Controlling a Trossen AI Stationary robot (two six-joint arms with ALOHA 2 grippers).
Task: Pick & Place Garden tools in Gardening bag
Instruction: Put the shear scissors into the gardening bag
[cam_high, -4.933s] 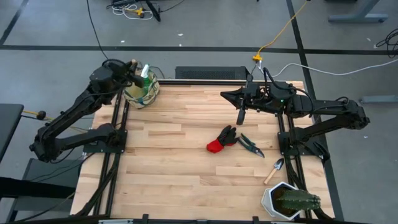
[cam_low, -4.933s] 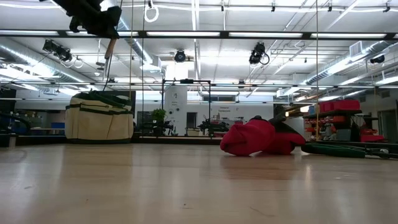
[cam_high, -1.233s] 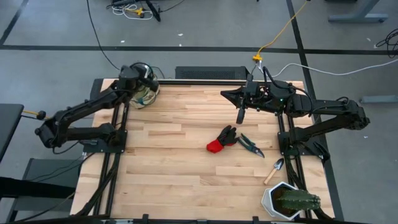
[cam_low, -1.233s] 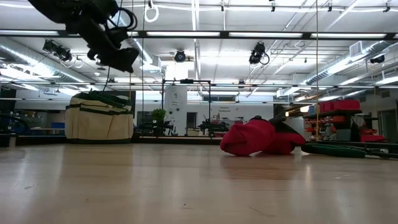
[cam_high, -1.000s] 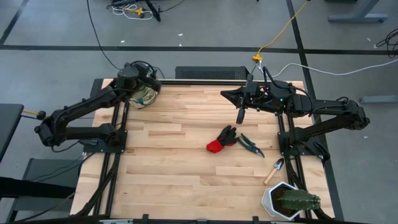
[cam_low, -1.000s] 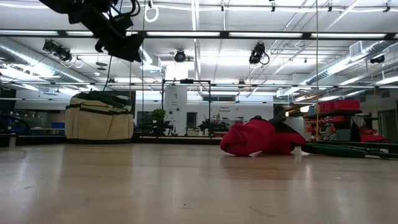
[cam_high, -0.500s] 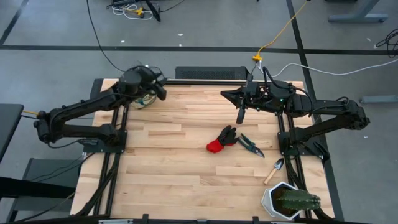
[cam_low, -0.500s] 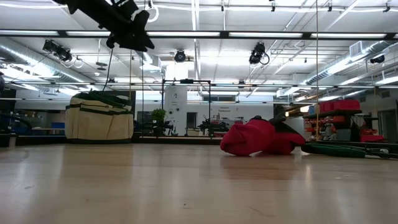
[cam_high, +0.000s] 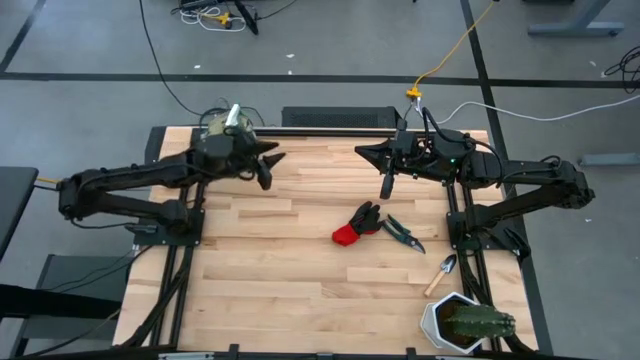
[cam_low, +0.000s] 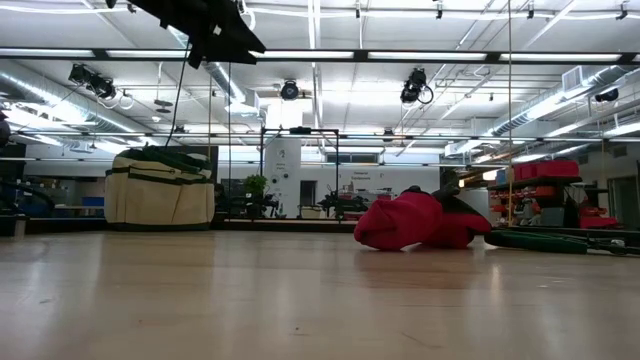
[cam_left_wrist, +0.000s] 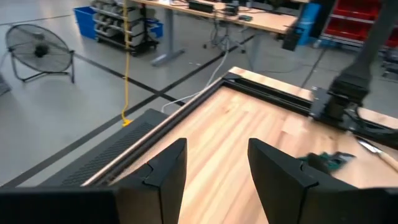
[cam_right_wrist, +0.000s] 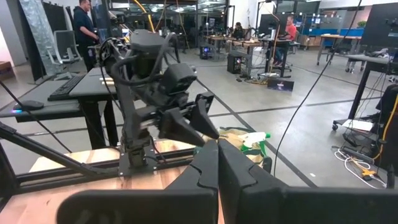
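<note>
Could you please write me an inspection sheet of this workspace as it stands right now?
Surface: wooden table, bare over most of its near half.
Job's things: bag at the far left corner with a spray bottle in it; glove and shears side by side right of centre; trowel near the right edge.
Clutter: white pot with a cactus at the near right corner.
Grippers: left gripper open and empty, in the air beside the bag; right gripper shut, empty, waiting at the far right.
Cables: yellow cable and black cables on the floor behind the table.
Surroundings: people at desks far off.
</note>
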